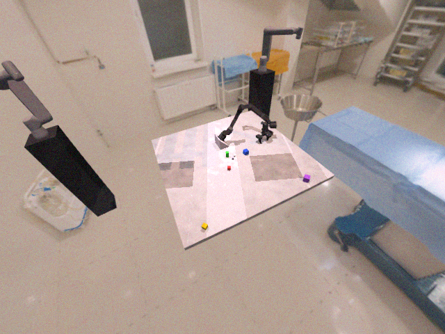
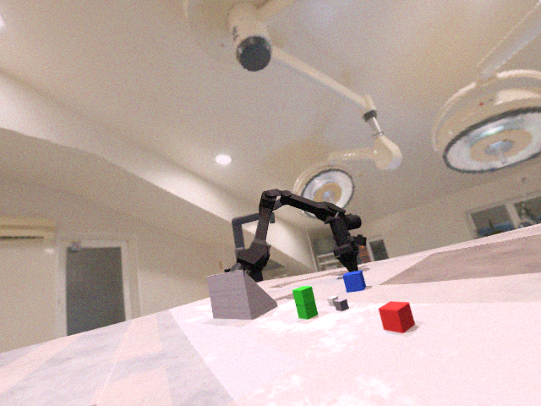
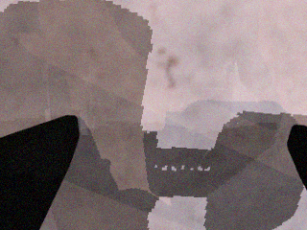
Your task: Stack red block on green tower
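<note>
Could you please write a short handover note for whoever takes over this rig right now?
Gripper: open, holding nothing, low over the table behind the blue block.
Red block: on the table, untouched, apart from the other blocks.
Green tower: two blocks high, upright, beside the grey wedge.
Done: nothing stacked yet.
Left: bring the gripper to the red block, grasp it, lift it, set it squarely on the tower and release without knocking it.

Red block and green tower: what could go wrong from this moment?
1. The open, empty gripper hangs behind the blue block, far from the red block; reaching across might bump the blue one.
2. The green tower has two small grey cubes close by, which may crowd the placing.
</note>
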`<control>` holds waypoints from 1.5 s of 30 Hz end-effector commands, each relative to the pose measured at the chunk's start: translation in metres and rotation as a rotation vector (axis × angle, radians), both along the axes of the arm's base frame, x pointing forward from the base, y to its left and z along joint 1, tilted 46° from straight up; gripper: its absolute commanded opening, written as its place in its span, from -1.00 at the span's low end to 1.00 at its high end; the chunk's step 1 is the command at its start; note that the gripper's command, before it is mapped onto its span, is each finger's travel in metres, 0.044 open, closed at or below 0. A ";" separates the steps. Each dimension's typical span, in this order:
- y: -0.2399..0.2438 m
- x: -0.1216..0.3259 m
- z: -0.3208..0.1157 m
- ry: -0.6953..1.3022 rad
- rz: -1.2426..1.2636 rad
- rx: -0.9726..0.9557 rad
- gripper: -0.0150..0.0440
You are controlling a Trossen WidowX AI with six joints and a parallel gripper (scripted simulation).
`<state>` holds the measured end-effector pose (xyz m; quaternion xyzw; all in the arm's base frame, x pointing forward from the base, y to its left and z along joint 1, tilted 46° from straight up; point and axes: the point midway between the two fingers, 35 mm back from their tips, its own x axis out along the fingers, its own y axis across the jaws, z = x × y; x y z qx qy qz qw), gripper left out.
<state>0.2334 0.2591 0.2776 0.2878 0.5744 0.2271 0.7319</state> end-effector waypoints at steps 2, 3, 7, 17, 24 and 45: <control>-0.025 0.030 -0.013 0.029 -0.094 -0.029 1.00; -0.028 0.035 -0.015 0.031 -0.098 -0.037 1.00; -0.042 0.054 -0.027 0.045 -0.114 -0.068 1.00; -0.099 0.108 -0.069 0.144 -0.227 -0.123 1.00; -0.155 0.135 -0.113 0.223 -0.254 -0.180 1.00; -0.314 0.156 -0.213 0.430 -0.361 -0.084 1.00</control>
